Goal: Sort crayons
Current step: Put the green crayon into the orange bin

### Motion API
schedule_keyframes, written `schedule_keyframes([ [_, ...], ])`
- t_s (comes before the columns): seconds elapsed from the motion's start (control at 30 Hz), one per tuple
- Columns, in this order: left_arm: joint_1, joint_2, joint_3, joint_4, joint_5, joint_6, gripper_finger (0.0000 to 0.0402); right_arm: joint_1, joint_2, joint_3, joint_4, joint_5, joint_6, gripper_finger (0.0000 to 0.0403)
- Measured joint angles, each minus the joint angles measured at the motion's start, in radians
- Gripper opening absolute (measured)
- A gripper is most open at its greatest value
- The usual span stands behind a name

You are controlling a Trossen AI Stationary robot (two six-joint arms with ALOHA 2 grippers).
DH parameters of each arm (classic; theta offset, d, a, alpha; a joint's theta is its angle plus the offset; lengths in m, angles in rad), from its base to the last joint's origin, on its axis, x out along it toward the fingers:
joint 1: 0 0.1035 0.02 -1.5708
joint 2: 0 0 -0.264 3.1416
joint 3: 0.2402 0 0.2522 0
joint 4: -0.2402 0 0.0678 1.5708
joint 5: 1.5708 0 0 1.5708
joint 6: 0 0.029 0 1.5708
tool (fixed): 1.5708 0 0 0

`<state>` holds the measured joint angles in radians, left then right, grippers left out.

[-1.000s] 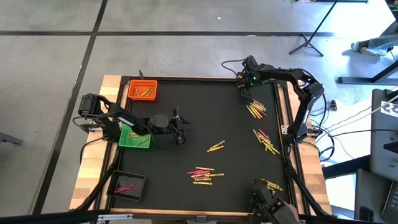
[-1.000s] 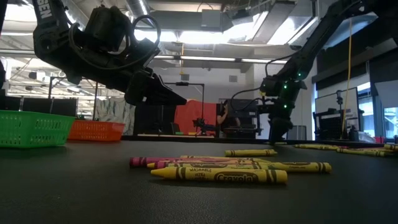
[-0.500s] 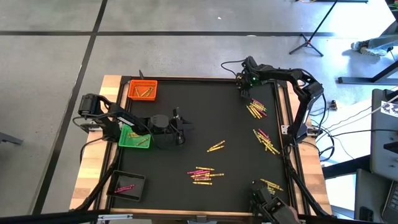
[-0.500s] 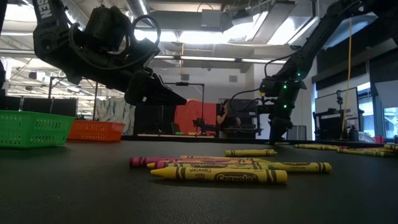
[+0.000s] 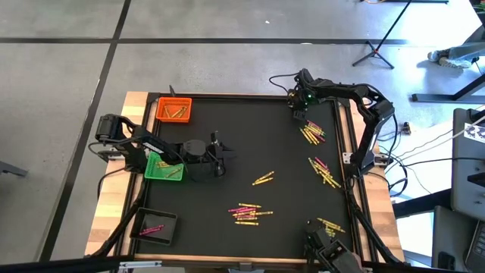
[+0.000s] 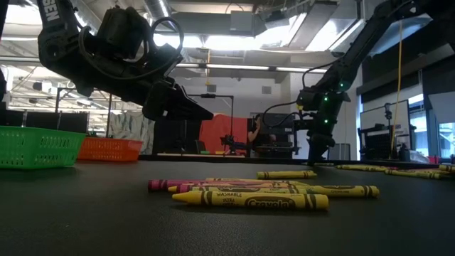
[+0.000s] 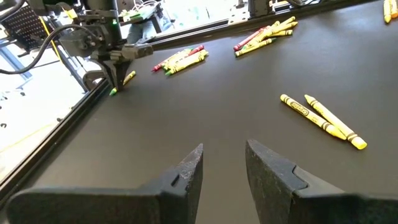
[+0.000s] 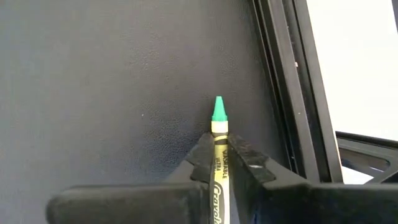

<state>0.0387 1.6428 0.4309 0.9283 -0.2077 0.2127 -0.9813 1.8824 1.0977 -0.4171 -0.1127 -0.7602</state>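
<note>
Right gripper clamped on one green-tipped crayon at the counter's far right corner.

Three trays stand along the left edge: orange tray, green tray, black tray. Loose crayons lie in five clusters on the counter, too small to count singly. The left gripper hovers beside the green tray, fingers slightly apart, holding nothing.

One camera looks straight down on my whole desk; another sits at desk height, facing the room. My wrist cameras look closely along the desk surface, both showing its far right corner.
</note>
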Motion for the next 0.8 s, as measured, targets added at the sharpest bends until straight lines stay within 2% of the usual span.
schedule_keyframes([
  [0.2, 0.0, 0.0, 0.0, 0.007, -0.018, 0.0, 0.0105, 0.0, -0.003, 0.007, -0.006, -0.012, 0.013, 0.0009],
  [0.5, 0.005, 0.0, 0.037, 0.01, -0.031, 0.008, 0.0125, 0.039, -0.09, 0.026, 0.007, -0.123, 0.077, 0.0008],
  [0.67, 0.004, 0.0, 0.067, 0.009, -0.114, 0.009, 0.0154, 0.093, -0.126, 0.027, 0.059, -0.217, 0.143, 0.0007],
  [0.8, 0.005, 0.0, 0.082, 0.008, -0.211, 0.008, 0.0157, 0.154, -0.126, 0.026, 0.128, -0.278, 0.188, 0.0005],
])
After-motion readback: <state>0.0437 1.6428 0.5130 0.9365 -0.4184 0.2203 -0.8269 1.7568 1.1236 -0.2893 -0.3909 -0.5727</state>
